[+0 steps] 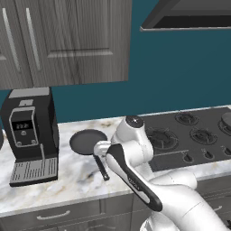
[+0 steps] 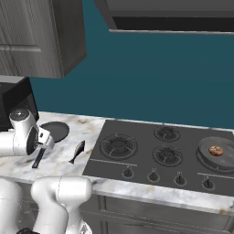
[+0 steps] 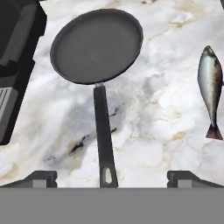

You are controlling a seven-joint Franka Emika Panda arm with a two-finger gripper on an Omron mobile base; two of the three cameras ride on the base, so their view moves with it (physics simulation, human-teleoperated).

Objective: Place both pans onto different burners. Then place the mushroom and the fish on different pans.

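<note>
Marble counter [image 3: 166, 109] and dark cooktop [image 2: 141, 157] lying under a teal wall, with the arm reaching over the counter's left part.

Largest first: a coffee machine [image 1: 30, 135] is standing at left; one pan [image 3: 97, 46] is sitting on the counter, handle toward the gripper [image 3: 111, 179], whose jaws are hanging wide apart, gripping nothing; another pan [image 2: 215, 153] is resting on the far-right burner [image 2: 205, 162], carrying the mushroom [image 2: 215, 150]; the fish [image 3: 210, 85] is lying beside the first pan.

Even, soft rendered light; sharp, no glare.
</note>
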